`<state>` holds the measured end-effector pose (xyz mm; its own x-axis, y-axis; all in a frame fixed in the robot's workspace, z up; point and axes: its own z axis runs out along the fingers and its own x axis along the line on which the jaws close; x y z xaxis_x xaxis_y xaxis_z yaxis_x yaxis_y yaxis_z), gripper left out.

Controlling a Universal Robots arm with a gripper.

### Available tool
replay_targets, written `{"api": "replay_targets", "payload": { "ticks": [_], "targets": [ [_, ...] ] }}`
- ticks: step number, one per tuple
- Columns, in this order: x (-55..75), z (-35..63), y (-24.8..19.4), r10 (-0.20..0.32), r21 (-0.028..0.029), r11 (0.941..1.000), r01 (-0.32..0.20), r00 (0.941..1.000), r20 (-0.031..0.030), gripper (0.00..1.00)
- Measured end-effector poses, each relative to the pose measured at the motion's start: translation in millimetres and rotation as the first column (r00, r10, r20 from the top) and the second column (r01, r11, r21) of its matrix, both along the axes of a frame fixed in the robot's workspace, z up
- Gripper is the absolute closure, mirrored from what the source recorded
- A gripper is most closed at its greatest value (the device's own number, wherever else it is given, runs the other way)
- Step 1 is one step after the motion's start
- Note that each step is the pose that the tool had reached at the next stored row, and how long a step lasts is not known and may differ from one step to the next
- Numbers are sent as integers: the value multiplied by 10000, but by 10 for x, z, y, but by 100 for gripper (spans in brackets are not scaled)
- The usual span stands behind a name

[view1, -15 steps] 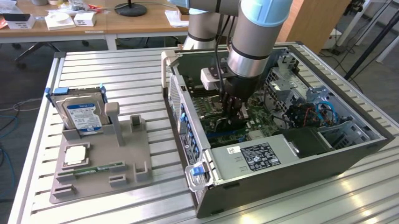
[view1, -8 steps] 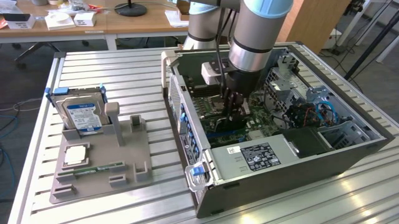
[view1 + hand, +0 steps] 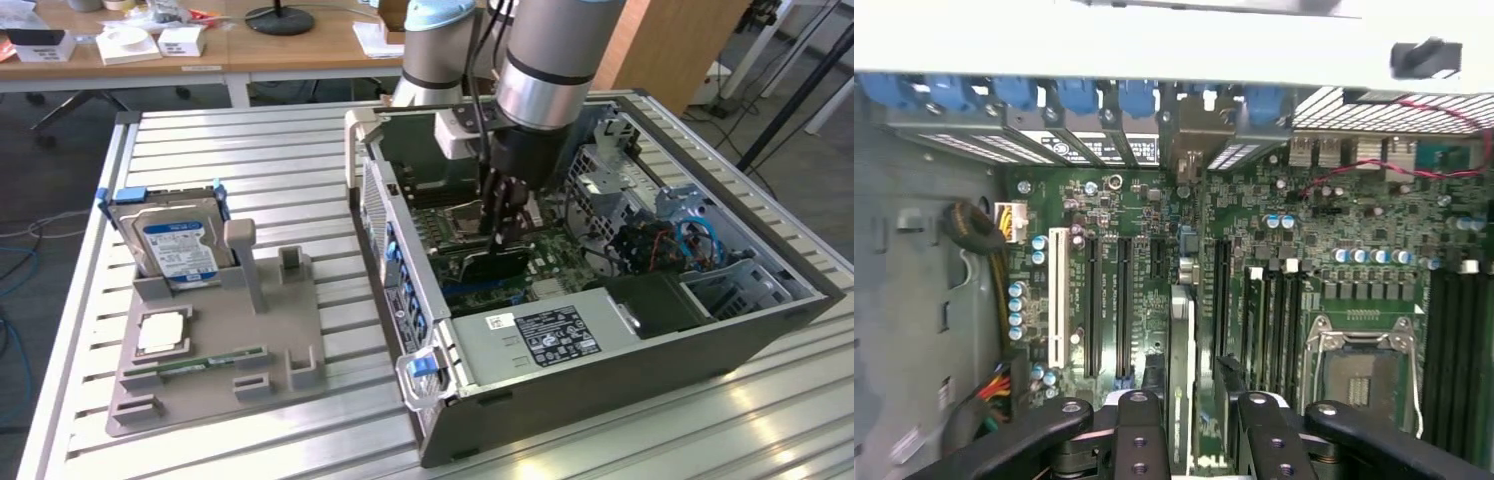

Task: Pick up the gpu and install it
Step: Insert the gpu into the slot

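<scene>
With the gpu [image 3: 1181, 375] on edge between its part-open fingers, the tool [image 3: 1194, 440] hangs inside the case [image 3: 747, 330], the card's long axis running straight below it along the motherboard [image 3: 1254, 220] slots.

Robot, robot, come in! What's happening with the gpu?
Pincer part open around gpu. Card on edge, low over motherboard slots inside the case. Nothing blocking it.

The open computer case [image 3: 587, 300] leaves room from above only over the motherboard [image 3: 1154, 270]. The gripper [image 3: 505, 238], part open around the gpu [image 3: 1182, 380], fills that gap. The power supply [image 3: 547, 340] blocks the case's near end and the drive cage [image 3: 727, 285] its corner at the exterior view's right. Empty expansion slots [image 3: 1109, 300] flank the card.
</scene>
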<state>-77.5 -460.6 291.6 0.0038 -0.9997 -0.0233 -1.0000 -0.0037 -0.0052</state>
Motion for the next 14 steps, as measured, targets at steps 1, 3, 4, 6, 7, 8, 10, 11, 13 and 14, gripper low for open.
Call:
{"api": "replay_targets", "payload": {
  "ticks": [1, 3, 4, 6, 7, 8, 10, 11, 13, 14],
  "targets": [
    [0, 33, 0, 1, 0, 10000, -1, 10000, -1, 66],
    [0, 104, 0, 0, 0, 10000, 0, 10000, -1, 66],
    [0, 140, 0, 1, 0, 10000, -1, 10000, 0, 66],
    [0, 212, 0, 0, -1, 10000, 0, 10000, 0, 66],
    [0, 246, 0, 0, 0, 10000, 0, 10000, 1, 66],
    [0, 283, 0, 0, 1, 10000, 0, 10000, 1, 66],
    [0, 351, 0, 0, 0, 10000, 0, 10000, 2, 66],
    [0, 385, 0, 0, 0, 10000, 0, 10000, 2, 66],
    [0, 455, 0, 1, 1, 10000, -1, 10000, 3, 66],
    [0, 490, 0, 0, 0, 10000, 0, 10000, 2, 66]
  ]
}}
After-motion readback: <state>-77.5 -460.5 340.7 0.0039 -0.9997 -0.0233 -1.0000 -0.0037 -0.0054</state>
